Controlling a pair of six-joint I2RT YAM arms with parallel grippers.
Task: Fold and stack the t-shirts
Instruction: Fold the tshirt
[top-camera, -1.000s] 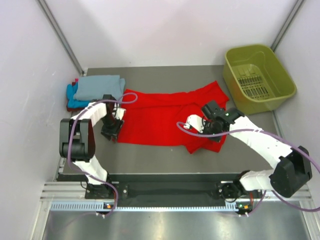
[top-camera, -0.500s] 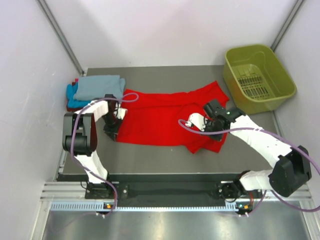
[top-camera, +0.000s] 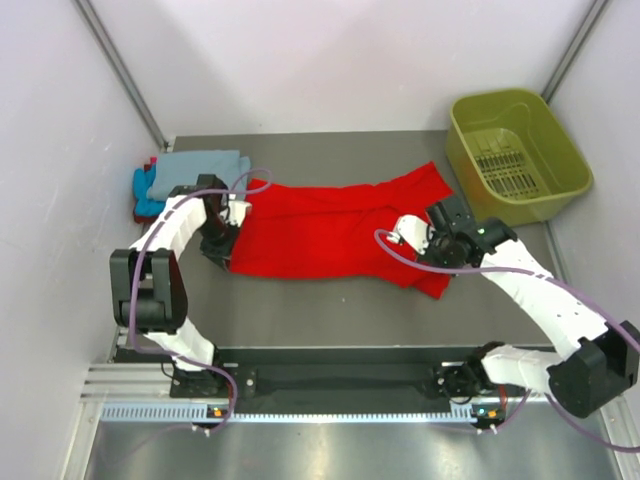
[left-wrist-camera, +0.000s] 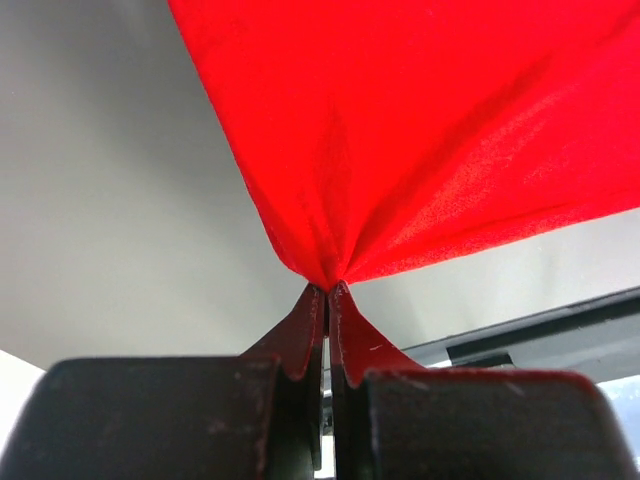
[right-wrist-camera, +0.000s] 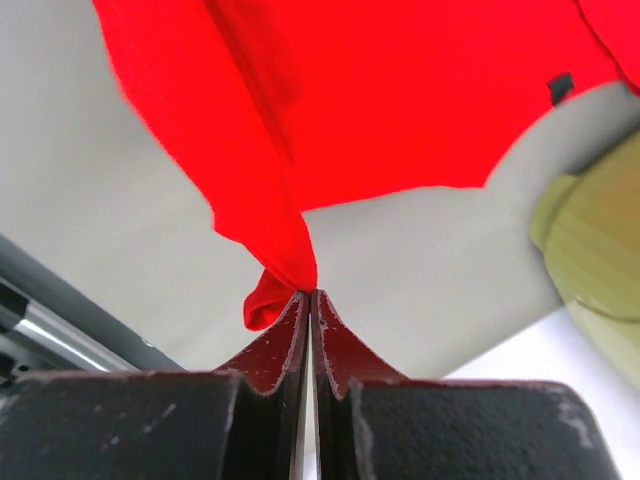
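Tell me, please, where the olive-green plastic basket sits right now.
Top view: the olive-green plastic basket stands at the far right corner of the table, near the bright red cloth t-shirt.

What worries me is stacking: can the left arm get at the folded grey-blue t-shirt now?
Probably not yet. The grey-blue t-shirt lies close beyond the left gripper with nothing between, but that gripper is shut on a corner of the red t-shirt.

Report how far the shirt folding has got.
Done: a grey-blue shirt lies folded on a turquoise shirt at far left. In hand: the left gripper and right gripper are shut on the red t-shirt along its near edge. Left: folding it and adding it to that stack.
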